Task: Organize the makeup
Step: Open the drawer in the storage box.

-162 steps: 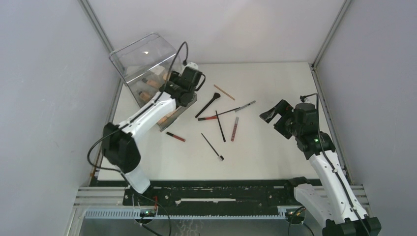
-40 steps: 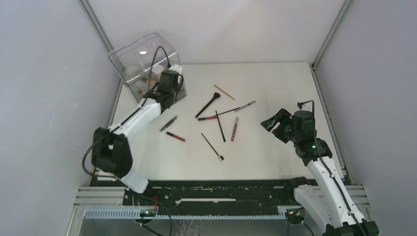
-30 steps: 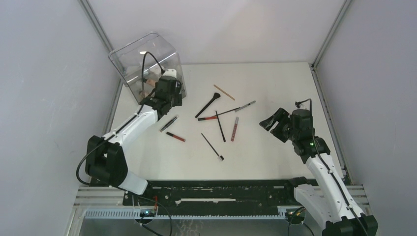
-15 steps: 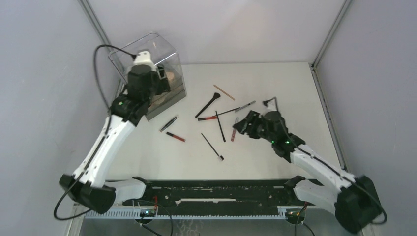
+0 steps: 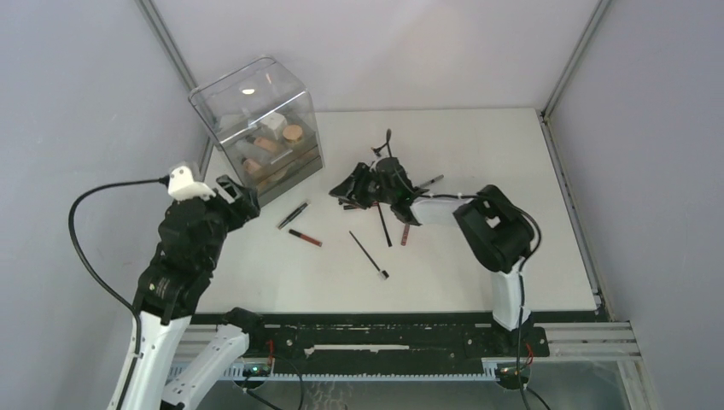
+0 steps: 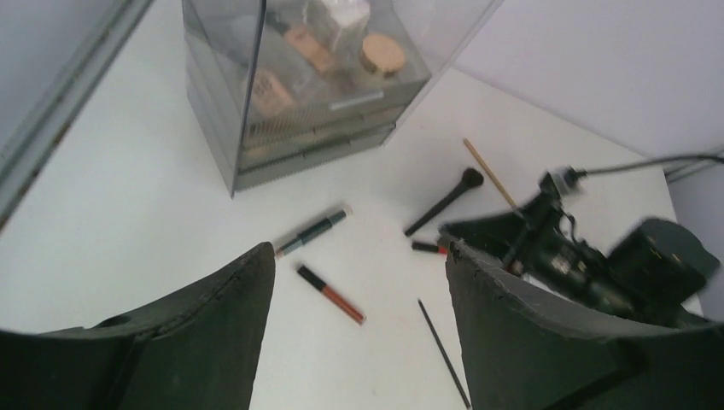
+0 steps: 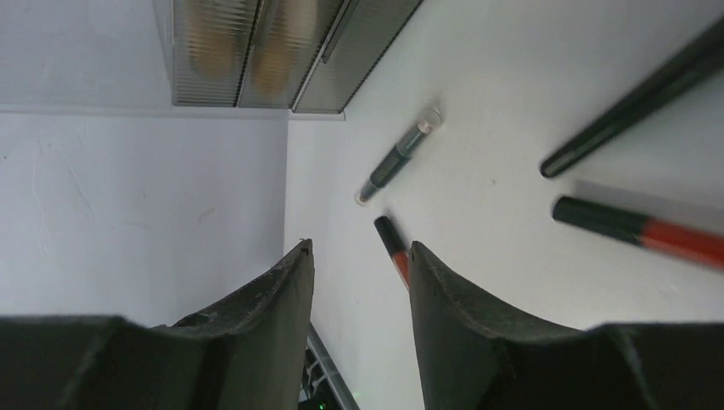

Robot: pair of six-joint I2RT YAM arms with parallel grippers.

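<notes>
Top external view shows you the right gripper (image 5: 345, 189) reaching out over the middle of the table (image 5: 478, 145), among the scattered makeup, and pointing left. Its jaws stand a little apart and hold nothing. From its wrist camera, a red lip tube (image 7: 391, 242) lies beyond the fingertips, in line with the gap but not touching them. In the scene it sits to the left and nearer. A grey-green tube (image 7: 398, 161) lies farther off, toward the clear box (image 5: 224, 102). A black brush handle (image 7: 636, 98) and a second red tube (image 7: 657, 232) lie close beside the fingers. Your left gripper (image 5: 242, 197) hangs at the left edge, on the near side of the box and well apart from the tubes, with its jaws wide and empty. A tan compact (image 5: 293, 132) sits inside the box. A thin brush (image 5: 369, 254) lies on the near side of the right gripper.
</notes>
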